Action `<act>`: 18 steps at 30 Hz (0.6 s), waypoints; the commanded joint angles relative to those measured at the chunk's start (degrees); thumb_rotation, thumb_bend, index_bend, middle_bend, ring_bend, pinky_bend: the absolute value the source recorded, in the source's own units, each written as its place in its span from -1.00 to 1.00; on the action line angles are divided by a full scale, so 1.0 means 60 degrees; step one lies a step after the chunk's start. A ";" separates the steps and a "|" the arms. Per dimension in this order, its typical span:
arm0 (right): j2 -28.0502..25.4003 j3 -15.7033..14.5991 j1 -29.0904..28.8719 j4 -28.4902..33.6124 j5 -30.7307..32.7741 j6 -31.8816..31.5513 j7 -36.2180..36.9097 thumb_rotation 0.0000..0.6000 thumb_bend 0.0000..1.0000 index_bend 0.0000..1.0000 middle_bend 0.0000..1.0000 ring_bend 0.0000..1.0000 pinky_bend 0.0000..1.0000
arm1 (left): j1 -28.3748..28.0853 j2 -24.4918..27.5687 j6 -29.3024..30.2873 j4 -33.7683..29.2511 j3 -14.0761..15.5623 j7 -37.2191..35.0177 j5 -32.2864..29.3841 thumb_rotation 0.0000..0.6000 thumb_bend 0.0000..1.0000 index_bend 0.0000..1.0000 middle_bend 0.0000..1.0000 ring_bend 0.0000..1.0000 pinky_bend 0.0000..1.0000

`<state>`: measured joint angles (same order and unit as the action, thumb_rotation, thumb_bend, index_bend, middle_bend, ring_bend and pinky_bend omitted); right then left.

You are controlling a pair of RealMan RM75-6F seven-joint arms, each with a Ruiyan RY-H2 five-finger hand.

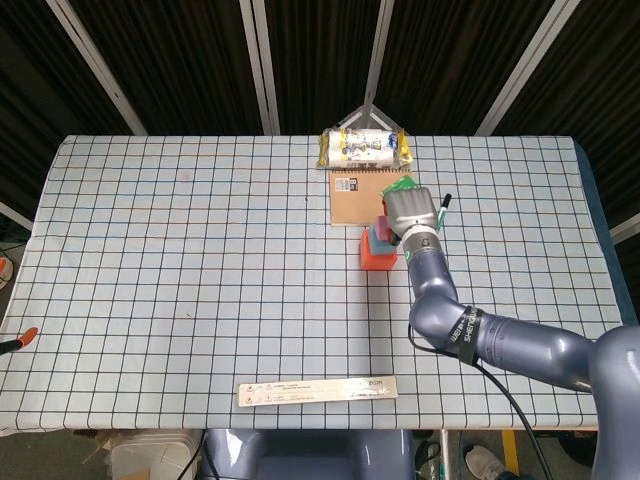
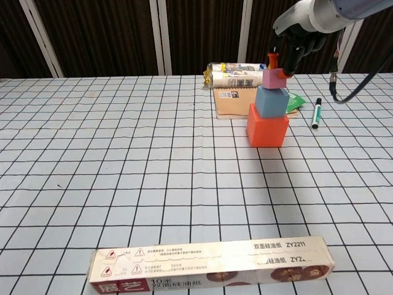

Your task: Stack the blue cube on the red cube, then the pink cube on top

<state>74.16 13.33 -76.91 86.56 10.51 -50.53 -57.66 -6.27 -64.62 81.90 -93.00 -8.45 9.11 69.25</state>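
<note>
In the head view, your right hand [image 1: 408, 212] is beside the stack; all three cubes show, just in front of the spiral notebook [image 1: 360, 197], with the pink cube [image 1: 381, 225] at the hand's edge.

In the chest view, the red cube [image 2: 268, 125] carries the blue cube [image 2: 271, 101], and the pink cube [image 2: 275, 78] sits on top, shifted slightly right. Your right hand [image 2: 293, 44] hangs just above, fingertips [image 2: 274, 61] at the pink cube's top edge; whether they pinch it, you cannot tell. Spread the fingers gently and lift straight up, without dragging sideways, or the offset pink cube may slide. Your left hand just shows at the left edge of the head view.
</note>
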 commanded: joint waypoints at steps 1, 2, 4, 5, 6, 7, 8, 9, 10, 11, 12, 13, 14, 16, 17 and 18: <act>-0.0029 -0.0041 -0.0016 0.0037 0.0043 0.0052 -0.0025 1.00 -0.08 -0.22 1.00 1.00 1.00 | 0.0001 -0.0001 0.0002 0.0002 -0.0004 0.0001 -0.0008 1.00 -0.67 -0.93 -1.00 -1.00 -1.00; -0.0043 -0.0059 -0.0026 0.0050 0.0074 0.0071 -0.0041 1.00 -0.08 -0.22 1.00 1.00 1.00 | 0.0001 -0.0002 0.0002 0.0002 -0.0005 0.0001 -0.0009 1.00 -0.67 -0.93 -1.00 -1.00 -1.00; -0.0068 -0.0103 -0.0053 0.0069 0.0139 0.0097 -0.0087 1.00 -0.08 -0.24 1.00 1.00 1.00 | -0.0005 0.0000 -0.0008 -0.0001 -0.0003 0.0009 -0.0008 1.00 -0.67 -0.93 -1.00 -1.00 -1.00; -0.0079 -0.0114 -0.0060 0.0080 0.0159 0.0108 -0.0096 1.00 -0.08 -0.25 1.00 1.00 1.00 | -0.0005 0.0000 -0.0008 0.0000 -0.0003 0.0011 -0.0008 1.00 -0.67 -0.93 -1.00 -1.00 -1.00; -0.0099 -0.0126 -0.0070 0.0100 0.0194 0.0125 -0.0107 1.00 -0.08 -0.27 1.00 1.00 1.00 | -0.0004 0.0000 -0.0008 0.0001 -0.0001 0.0010 -0.0005 1.00 -0.67 -0.93 -1.00 -1.00 -1.00; -0.0121 -0.0144 -0.0082 0.0125 0.0229 0.0138 -0.0125 1.00 -0.08 -0.29 1.00 1.00 1.00 | -0.0003 0.0001 -0.0006 0.0001 0.0000 0.0005 -0.0002 1.00 -0.67 -0.93 -1.00 -1.00 -1.00; -0.0144 -0.0160 -0.0096 0.0147 0.0259 0.0141 -0.0142 1.00 -0.08 -0.30 1.00 1.00 1.00 | -0.0001 0.0001 -0.0003 0.0001 0.0000 0.0001 -0.0001 1.00 -0.67 -0.93 -1.00 -1.00 -1.00; -0.0163 -0.0175 -0.0110 0.0169 0.0282 0.0140 -0.0157 1.00 -0.08 -0.31 1.00 1.00 1.00 | 0.0002 0.0001 0.0002 0.0002 0.0000 -0.0003 0.0000 1.00 -0.67 -0.93 -1.00 -1.00 -1.00; -0.0181 -0.0194 -0.0125 0.0189 0.0301 0.0132 -0.0174 1.00 -0.08 -0.32 1.00 1.00 1.00 | 0.0003 0.0001 0.0004 0.0002 0.0001 -0.0006 0.0002 1.00 -0.67 -0.93 -1.00 -1.00 -1.00; -0.0196 -0.0208 -0.0138 0.0209 0.0313 0.0122 -0.0185 1.00 -0.08 -0.33 1.00 1.00 1.00 | 0.0004 0.0004 0.0001 -0.0002 0.0003 -0.0008 0.0003 1.00 -0.67 -0.93 -1.00 -1.00 -1.00; -0.0205 -0.0215 -0.0145 0.0223 0.0321 0.0115 -0.0180 1.00 -0.08 -0.34 1.00 1.00 1.00 | 0.0003 0.0005 -0.0001 -0.0007 0.0006 -0.0007 0.0009 1.00 -0.67 -0.93 -1.00 -1.00 -1.00; -0.0207 -0.0224 -0.0153 0.0235 0.0323 0.0104 -0.0177 1.00 -0.08 -0.35 1.00 1.00 1.00 | 0.0002 0.0006 -0.0001 -0.0008 0.0008 -0.0005 0.0015 1.00 -0.67 -0.93 -1.00 -1.00 -1.00; -0.0211 -0.0236 -0.0160 0.0247 0.0321 0.0096 -0.0176 1.00 -0.08 -0.35 1.00 1.00 1.00 | 0.0003 0.0005 0.0004 -0.0011 0.0010 -0.0003 0.0023 1.00 -0.67 -0.93 -1.00 -1.00 -1.00; -0.0223 -0.0257 -0.0172 0.0280 0.0324 0.0093 -0.0175 1.00 -0.12 -0.36 1.00 1.00 1.00 | 0.0008 0.0003 0.0012 -0.0013 0.0016 -0.0004 0.0030 1.00 -0.67 -0.93 -1.00 -1.00 -1.00; -0.0228 -0.0267 -0.0177 0.0293 0.0329 0.0090 -0.0172 1.00 -0.15 -0.37 1.00 1.00 1.00 | 0.0010 0.0003 0.0014 -0.0015 0.0015 -0.0004 0.0027 1.00 -0.67 -0.93 -1.00 -1.00 -1.00; -0.0232 -0.0277 -0.0183 0.0301 0.0331 0.0086 -0.0170 1.00 -0.18 -0.38 1.00 1.00 1.00 | 0.0010 0.0003 0.0015 -0.0016 0.0011 -0.0003 0.0021 1.00 -0.67 -0.93 -1.00 -1.00 -1.00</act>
<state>72.78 11.68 -78.00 88.36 12.48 -50.00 -58.68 -6.21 -64.60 81.99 -93.09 -8.38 9.09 69.38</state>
